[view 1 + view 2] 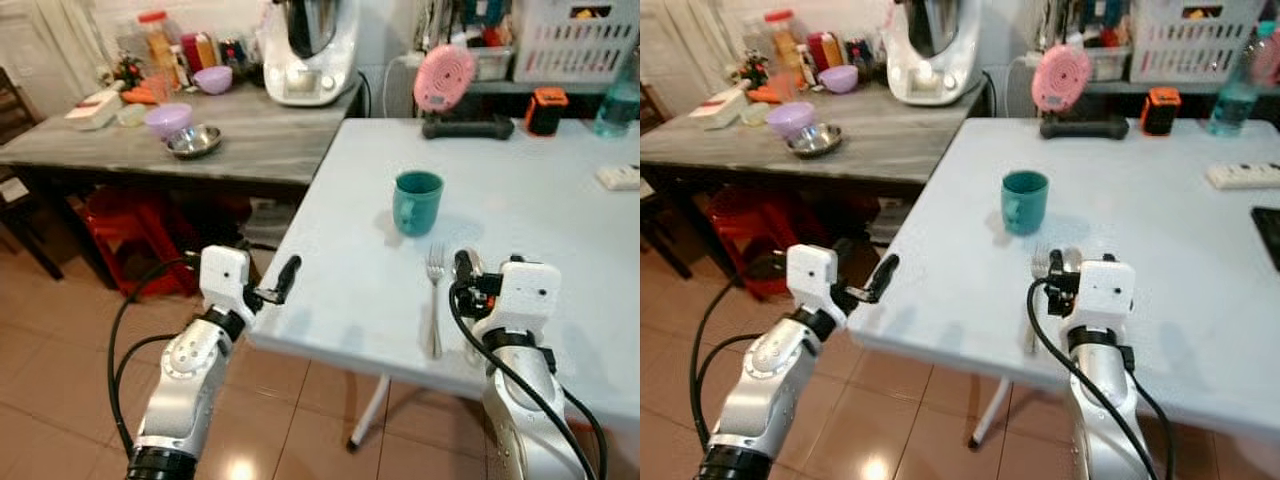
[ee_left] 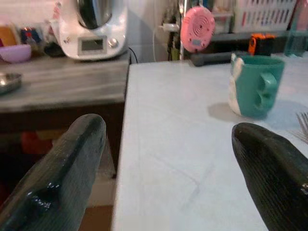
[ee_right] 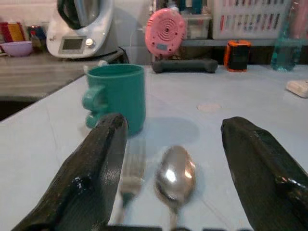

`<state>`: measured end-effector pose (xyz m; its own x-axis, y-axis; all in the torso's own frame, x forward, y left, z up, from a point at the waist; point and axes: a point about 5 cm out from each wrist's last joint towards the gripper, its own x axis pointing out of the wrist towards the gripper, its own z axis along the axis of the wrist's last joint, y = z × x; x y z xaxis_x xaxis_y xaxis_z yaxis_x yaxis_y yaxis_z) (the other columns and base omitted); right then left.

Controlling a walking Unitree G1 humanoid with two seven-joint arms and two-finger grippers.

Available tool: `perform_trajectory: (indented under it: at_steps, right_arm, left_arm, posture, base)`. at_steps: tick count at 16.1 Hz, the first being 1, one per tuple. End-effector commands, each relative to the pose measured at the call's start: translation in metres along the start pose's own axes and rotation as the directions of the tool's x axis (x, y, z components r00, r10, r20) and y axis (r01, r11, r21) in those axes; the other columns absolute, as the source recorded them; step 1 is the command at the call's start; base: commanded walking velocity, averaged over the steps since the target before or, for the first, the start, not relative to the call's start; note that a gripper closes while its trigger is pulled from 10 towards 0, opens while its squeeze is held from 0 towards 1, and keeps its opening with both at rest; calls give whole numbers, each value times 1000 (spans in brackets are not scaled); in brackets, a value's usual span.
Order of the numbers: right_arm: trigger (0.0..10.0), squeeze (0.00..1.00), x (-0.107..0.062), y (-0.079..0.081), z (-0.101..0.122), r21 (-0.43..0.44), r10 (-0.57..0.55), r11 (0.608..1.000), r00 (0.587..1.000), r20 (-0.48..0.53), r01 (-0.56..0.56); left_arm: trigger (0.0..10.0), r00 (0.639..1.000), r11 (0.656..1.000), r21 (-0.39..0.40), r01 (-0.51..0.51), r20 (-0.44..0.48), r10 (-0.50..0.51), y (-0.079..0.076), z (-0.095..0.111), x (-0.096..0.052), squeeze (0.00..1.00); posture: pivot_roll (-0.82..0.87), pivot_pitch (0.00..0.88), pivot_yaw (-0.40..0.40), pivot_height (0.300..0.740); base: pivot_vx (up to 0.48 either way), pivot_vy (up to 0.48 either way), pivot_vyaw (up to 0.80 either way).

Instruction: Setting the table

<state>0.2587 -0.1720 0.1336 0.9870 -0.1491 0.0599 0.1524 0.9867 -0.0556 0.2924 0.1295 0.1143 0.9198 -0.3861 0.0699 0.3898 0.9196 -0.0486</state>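
Right end effector [image 1: 468, 268] sits over the white surface [image 1: 560, 230], fingers spread wide, nothing between them. Spoon [image 3: 174, 177] lies flat on the surface well below the two fingers, bowl pointing away from the wrist, handle running back under it, so its long axis lines up with the approach. Fork [image 1: 434, 298] lies just beside the spoon, parallel, tines away from the robot, by the finger on the robot's left. Mug [image 1: 417, 201] stands upright ahead and to the left of the right end effector, past the fork tines, near but apart from both. Right arm is clearly the nearer one to all cutlery. Left end effector [image 1: 272, 290] hovers off the surface's left corner, fingers apart and empty, mug ahead and to its right, well apart. Judgement: cutlery looks still to be picked up; next move for the right arm probably a reach down to grasp the cutlery. Near edge of the surface is close under the right wrist. Open room to the right; mug limits forward travel on the left. Risk: a finger dragging the fork sideways.
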Motion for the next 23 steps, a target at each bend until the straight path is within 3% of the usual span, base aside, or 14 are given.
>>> perform_trajectory:
  at_steps: [1, 8, 10, 18, 23]
  right_arm:
    - [10000, 0, 1, 11, 2, 18, 40, 999, 999, 3, -40]
    - [10000, 0, -5, 6, -21, 5, -2, 1000, 993, -120, 2]
    - [10000, 0, -8, 6, -24, 7, 3, 1000, 989, -147, -2]
    - [10000, 0, -6, 16, -37, 69, 24, 998, 964, -265, -6]
    - [10000, 0, -3, 17, -41, 40, 26, 999, 949, -314, -14]
  left_arm:
    - [10000, 1000, 1000, 16, -12, -27, 12, 10, -3, -6, 0]
    - [10000, 967, 973, -11, 230, -110, -230, -4, -17, -22, 0]
    - [10000, 920, 931, -20, 364, -147, -363, -10, -20, -30, 0]
    - [10000, 887, 902, -19, 431, -175, -427, -12, -21, -35, 0]
    - [10000, 881, 895, -14, 446, -167, -442, -14, -20, -35, 0]
  posture:
    - [-89, 0, 89, 740]
    - [-83, 0, 79, 740]
    - [-83, 0, 79, 740]
    - [-87, 0, 80, 740]
    - [-91, 0, 81, 740]
  base:
    - [0, 0, 0]
    - [0, 0, 0]
    - [0, 0, 0]
    - [0, 0, 0]
    - [0, 0, 0]
